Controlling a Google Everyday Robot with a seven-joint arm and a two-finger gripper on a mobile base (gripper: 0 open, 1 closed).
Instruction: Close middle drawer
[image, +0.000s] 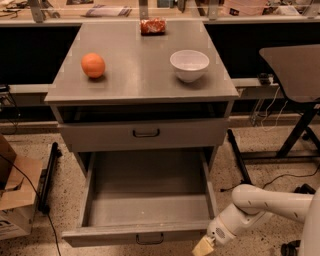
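The middle drawer (145, 200) is pulled far out of the grey cabinet, and its inside looks empty. Its low flat front (100, 235) faces me at the bottom of the view, with a small dark loop handle (150, 239) at its centre. My gripper (203, 246), with a tan tip, is at the bottom edge of the view, just right of the drawer front's right corner and close to it. The white arm (265, 202) reaches in from the right. The upper drawer (145, 134) above is shut. The lowest drawer is hidden under the open one.
On the cabinet top (140, 75) stand an orange (93, 65), a white bowl (189, 65) and a red packet (152, 26). A cardboard box (15, 200) is on the floor at the left. A dark table with black legs (295, 130) and floor cables (280, 177) are at the right.
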